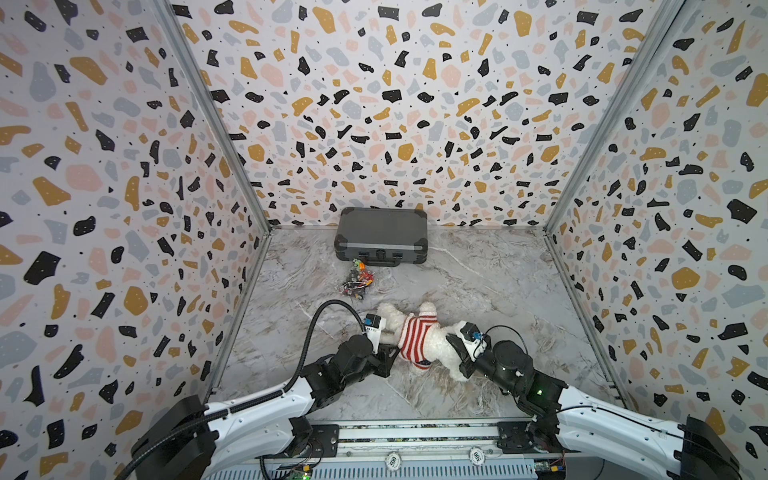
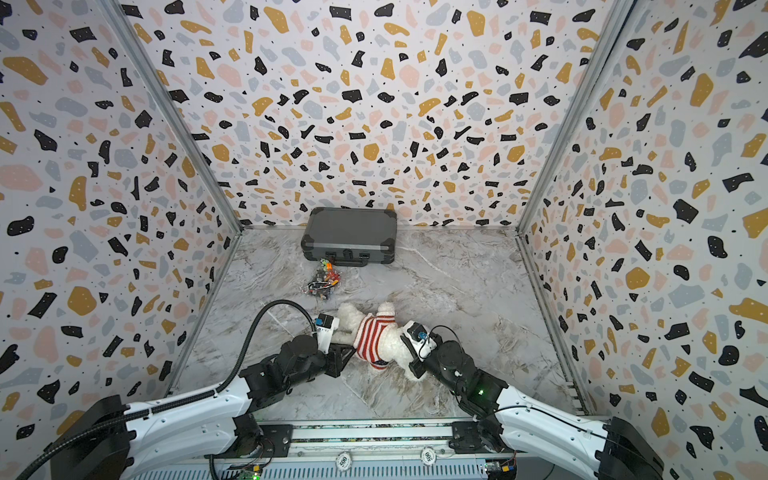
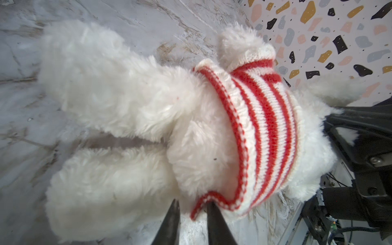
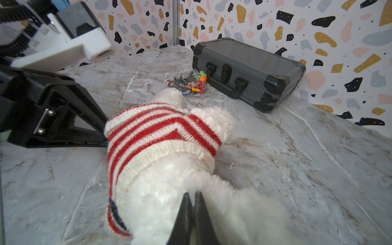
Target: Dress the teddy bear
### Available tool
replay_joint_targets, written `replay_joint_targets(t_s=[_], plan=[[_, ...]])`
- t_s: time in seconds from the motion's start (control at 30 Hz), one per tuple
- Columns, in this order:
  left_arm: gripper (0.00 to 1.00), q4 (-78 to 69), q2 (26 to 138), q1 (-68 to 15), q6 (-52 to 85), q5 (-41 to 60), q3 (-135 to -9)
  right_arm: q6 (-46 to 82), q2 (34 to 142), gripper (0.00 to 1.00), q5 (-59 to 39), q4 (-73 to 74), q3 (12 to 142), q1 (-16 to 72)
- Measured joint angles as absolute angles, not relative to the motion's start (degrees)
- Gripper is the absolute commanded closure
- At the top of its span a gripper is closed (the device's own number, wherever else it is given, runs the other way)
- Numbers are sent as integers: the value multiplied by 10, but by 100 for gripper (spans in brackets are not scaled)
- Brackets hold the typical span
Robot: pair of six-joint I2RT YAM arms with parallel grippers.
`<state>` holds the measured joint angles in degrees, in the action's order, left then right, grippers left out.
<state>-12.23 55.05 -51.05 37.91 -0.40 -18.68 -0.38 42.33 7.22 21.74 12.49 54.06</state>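
The teddy bear lies on the marble table with its legs toward the left arm and its head under the right arm. The red-and-white striped sweater sits round its torso, and one arm pokes out of a sleeve. My left gripper is open a little at the sweater's lower hem. The hem's edge rests against one fingertip and is not clamped. My right gripper is shut, its tips pinched into the white fur at the head end.
A grey hard case stands at the back wall. A clear bag of small colourful parts lies in front of it, just behind the bear. Patterned walls enclose three sides of the table.
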Motion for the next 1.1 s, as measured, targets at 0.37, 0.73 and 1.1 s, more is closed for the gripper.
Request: replay_joint_targets(t_s=[0.37, 0.73, 1.1], plan=[[73, -78, 462, -510, 384, -3, -244, -87, 405, 100, 70, 231, 125, 552], [80, -37, 488, -507, 388, -13, -281, -172, 391, 100, 71, 276, 124, 592], [77, -32, 488, -484, 401, -14, -281, -210, 389, 100, 83, 292, 116, 618]])
